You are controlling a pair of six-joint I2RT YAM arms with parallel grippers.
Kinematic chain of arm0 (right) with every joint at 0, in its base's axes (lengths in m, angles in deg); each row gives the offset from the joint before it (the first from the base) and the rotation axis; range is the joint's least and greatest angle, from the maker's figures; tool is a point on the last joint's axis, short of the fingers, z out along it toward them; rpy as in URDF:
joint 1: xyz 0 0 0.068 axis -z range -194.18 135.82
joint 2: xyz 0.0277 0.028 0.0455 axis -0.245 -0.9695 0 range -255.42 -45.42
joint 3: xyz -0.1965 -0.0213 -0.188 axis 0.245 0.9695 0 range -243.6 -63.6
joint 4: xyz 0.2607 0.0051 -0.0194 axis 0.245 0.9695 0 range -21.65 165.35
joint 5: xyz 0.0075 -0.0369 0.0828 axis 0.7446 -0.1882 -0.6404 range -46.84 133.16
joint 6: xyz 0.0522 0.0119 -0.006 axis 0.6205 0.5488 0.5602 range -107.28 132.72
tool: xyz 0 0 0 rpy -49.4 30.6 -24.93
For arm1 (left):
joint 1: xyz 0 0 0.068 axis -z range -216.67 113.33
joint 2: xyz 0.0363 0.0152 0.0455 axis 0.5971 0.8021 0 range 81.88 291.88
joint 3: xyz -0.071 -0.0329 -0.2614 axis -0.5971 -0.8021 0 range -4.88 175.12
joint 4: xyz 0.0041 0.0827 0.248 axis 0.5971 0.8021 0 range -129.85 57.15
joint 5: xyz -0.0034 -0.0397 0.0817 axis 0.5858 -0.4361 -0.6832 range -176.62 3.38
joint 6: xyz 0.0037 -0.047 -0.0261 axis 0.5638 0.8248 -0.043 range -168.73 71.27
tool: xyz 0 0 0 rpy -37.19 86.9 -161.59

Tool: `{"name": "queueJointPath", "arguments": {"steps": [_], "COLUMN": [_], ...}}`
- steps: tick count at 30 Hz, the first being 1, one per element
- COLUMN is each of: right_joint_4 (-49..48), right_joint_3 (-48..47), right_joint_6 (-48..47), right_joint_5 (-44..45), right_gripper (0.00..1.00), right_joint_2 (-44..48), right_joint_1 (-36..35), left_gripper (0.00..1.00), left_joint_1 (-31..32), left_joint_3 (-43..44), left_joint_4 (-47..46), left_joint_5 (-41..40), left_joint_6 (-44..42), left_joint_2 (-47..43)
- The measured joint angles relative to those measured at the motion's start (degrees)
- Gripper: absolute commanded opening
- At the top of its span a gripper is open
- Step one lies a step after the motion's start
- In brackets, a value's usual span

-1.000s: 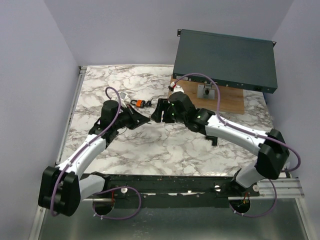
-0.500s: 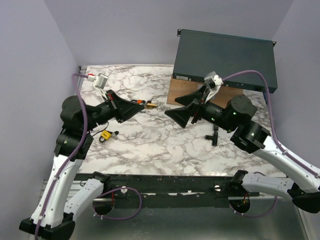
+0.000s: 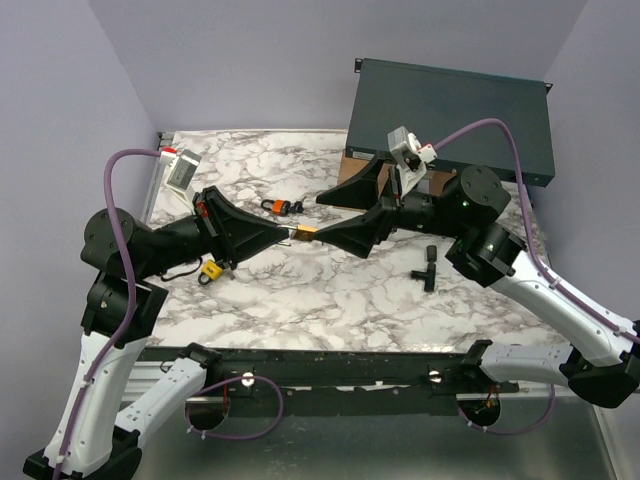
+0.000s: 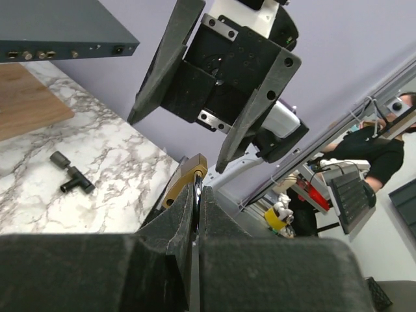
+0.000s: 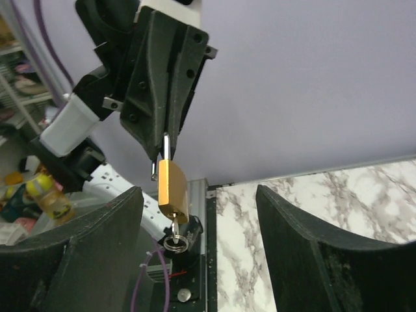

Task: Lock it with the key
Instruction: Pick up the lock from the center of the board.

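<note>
Top external view shows both arms lifted off the table (image 3: 300, 300) and facing each other in mid-air, where a second ago they crouched low near the orange padlock (image 3: 278, 206). The left hand (image 3: 287, 233) pinches the brass padlock (image 3: 301, 234) by its shackle, fingers pressed together, holding it above the table between the two hands. The right hand (image 3: 320, 218) has come closer in the last half second and stands spread, a finger on either side of the lock, touching nothing. Right wrist view shows a key ring (image 5: 172, 242) hanging under the body, so the key (image 5: 174, 229) looks seated. Gripping and turning it seems next.
</note>
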State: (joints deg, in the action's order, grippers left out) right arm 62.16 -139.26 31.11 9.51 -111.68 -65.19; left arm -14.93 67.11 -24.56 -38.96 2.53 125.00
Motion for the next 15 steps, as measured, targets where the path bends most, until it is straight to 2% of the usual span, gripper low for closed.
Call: {"name": "queueJointPath", "arguments": {"steps": [8,15], "right_joint_4": [-6.8,-11.2], "right_joint_3": [-0.1,1.3], "right_joint_6": [4.8,8.1], "right_joint_5": [-8.7,-10.7], "right_gripper": [0.6,0.52], "right_joint_2": [-0.8,-0.9], "right_joint_1": [0.0,-0.5], "left_gripper": [0.0,0.0], "left_joint_1": [1.4,2.9], "left_joint_3": [1.6,1.6], "left_joint_4": [-1.3,-2.3], "left_joint_5": [0.0,-0.4], "left_joint_6": [2.4,3.4], "left_joint_2": [0.0,0.4]}}
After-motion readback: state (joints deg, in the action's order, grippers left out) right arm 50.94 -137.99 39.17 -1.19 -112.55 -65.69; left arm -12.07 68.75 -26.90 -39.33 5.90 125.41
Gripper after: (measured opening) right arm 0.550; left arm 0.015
